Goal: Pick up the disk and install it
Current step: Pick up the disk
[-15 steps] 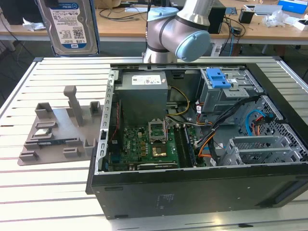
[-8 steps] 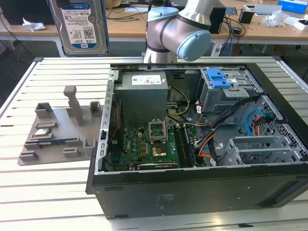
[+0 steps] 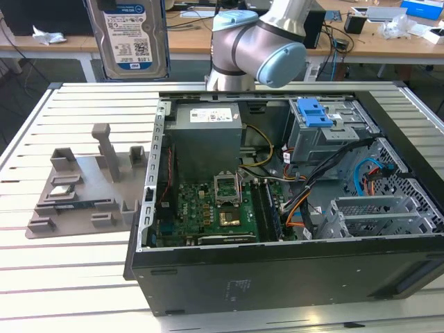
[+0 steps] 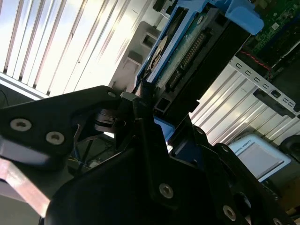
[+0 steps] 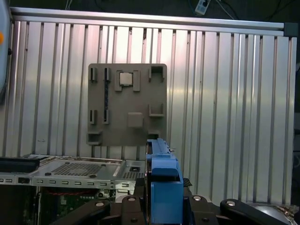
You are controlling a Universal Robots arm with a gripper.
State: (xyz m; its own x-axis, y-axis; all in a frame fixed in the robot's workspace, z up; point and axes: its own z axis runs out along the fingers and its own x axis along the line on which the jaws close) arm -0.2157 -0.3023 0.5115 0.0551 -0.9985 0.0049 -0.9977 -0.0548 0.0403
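Note:
The disk (image 3: 132,35) hangs high over the slatted table at the exterior view's far left, upright, with its blue-and-white label facing the camera and blue rails down its sides. In the second wrist view the disk (image 4: 187,51) is seen edge-on, its connector side and blue rail showing, and my black gripper (image 4: 140,96) is shut on its end. In the first wrist view the blue rail of the disk (image 5: 164,183) stands up between the black gripper parts (image 5: 164,201), above the table.
An open computer case (image 3: 277,277) lies on the table, holding a motherboard (image 3: 208,215), a grey power-supply box (image 3: 208,132) and a metal drive cage with a blue latch (image 3: 316,111). A grey fixture plate (image 3: 83,187) sits left of the case. The arm's base and shoulder stand behind the case.

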